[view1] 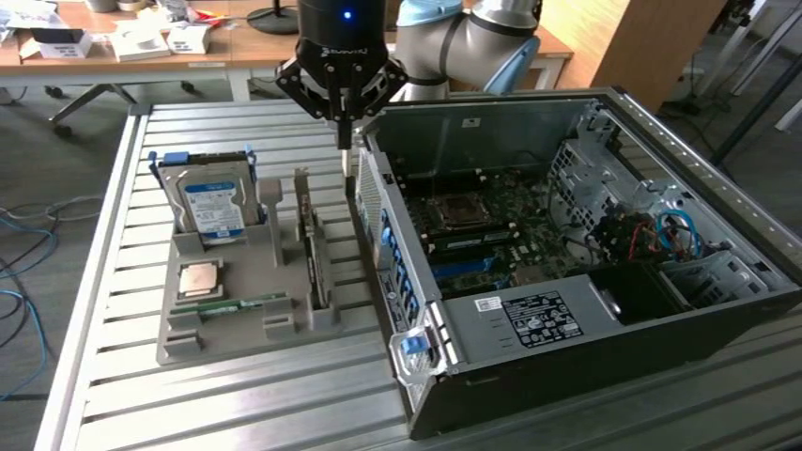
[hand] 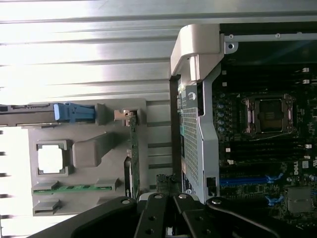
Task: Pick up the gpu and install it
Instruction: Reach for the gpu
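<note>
My claw (view1: 345,143) is pressed together, empty, between tray (view1: 225,343) and case (view1: 414,249). The gpu (view1: 316,254) stands on edge in the tray. Risk: descending closed, I would strike its edge.

The gpu (view1: 316,252) is a thin, dark circuit card. It stands on its long edge in a slot of the grey holder (view1: 239,343), on the side nearest the computer case (view1: 564,385). Its silver bracket rises upright at the holder's far end. From my wrist I see it edge-on, a narrow straight strip. It stands free of my gripper (view1: 346,171), which hangs near the bracket end.
</note>
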Available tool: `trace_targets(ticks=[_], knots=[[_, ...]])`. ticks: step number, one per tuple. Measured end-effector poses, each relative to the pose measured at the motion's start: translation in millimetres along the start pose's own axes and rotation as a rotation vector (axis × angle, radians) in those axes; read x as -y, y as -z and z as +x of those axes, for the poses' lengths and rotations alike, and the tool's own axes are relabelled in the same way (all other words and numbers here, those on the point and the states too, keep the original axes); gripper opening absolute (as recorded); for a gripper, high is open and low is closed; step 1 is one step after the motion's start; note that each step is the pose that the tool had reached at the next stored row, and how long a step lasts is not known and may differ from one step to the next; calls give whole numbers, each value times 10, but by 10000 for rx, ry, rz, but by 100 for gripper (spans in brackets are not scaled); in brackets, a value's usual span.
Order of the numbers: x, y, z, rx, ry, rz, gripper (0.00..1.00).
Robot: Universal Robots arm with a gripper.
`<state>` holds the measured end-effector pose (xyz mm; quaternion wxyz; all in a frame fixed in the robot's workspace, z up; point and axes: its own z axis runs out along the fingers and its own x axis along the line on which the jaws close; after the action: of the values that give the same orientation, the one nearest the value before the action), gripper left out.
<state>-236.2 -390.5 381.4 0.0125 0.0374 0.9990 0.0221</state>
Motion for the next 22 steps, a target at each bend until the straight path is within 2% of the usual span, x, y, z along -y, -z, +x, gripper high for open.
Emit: trace_targets(ticks=[5, 22], knots=[[2, 1, 27, -1, 1, 1, 11], [15, -3, 278, 0, 0, 0, 11]])
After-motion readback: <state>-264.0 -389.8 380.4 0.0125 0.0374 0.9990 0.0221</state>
